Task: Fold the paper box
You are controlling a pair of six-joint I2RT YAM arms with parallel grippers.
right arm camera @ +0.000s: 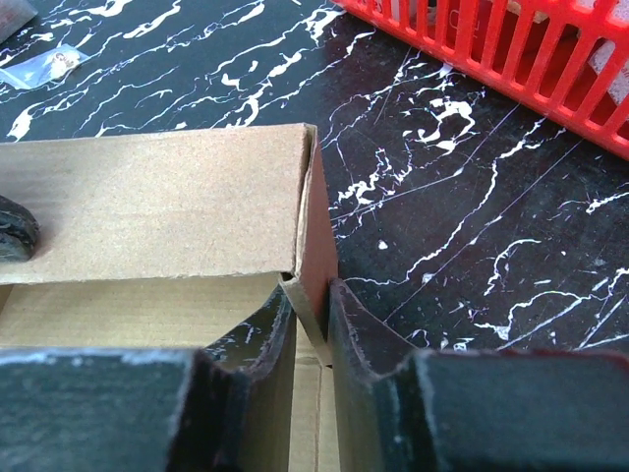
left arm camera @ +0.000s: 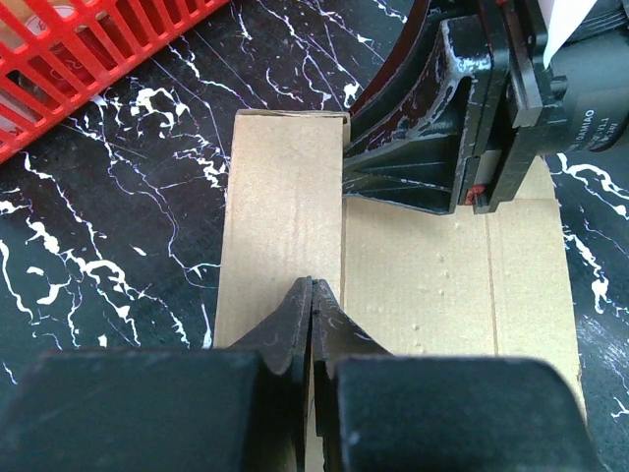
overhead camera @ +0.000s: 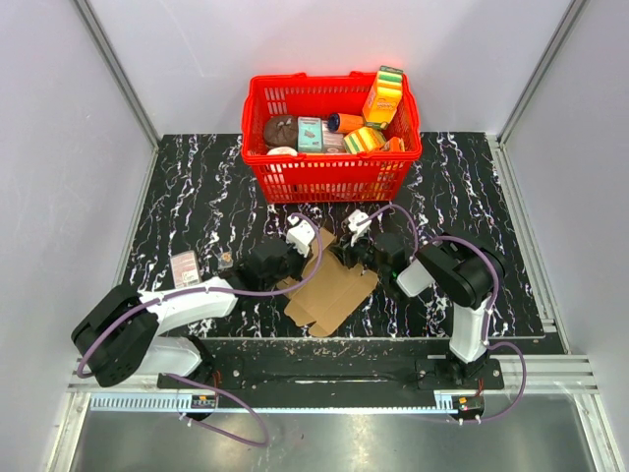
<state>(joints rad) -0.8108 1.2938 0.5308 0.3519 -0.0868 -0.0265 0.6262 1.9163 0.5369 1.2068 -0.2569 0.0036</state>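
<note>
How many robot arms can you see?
2. The left arm sits near-left, the right arm near-right; both reach the paper box in the middle. None seem hidden.

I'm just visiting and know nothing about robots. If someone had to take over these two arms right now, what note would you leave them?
Left gripper: shut, tips on the paper box at a crease; a pinch can't be confirmed.
Right gripper: jaws straddle the box's upright end wall, close against it; firm grip unconfirmed.
Box: on the table, in front of the red basket, between both arms.
Done: one long panel folded up.
Left to do: fold the remaining flat panels, close the flaps.
</note>
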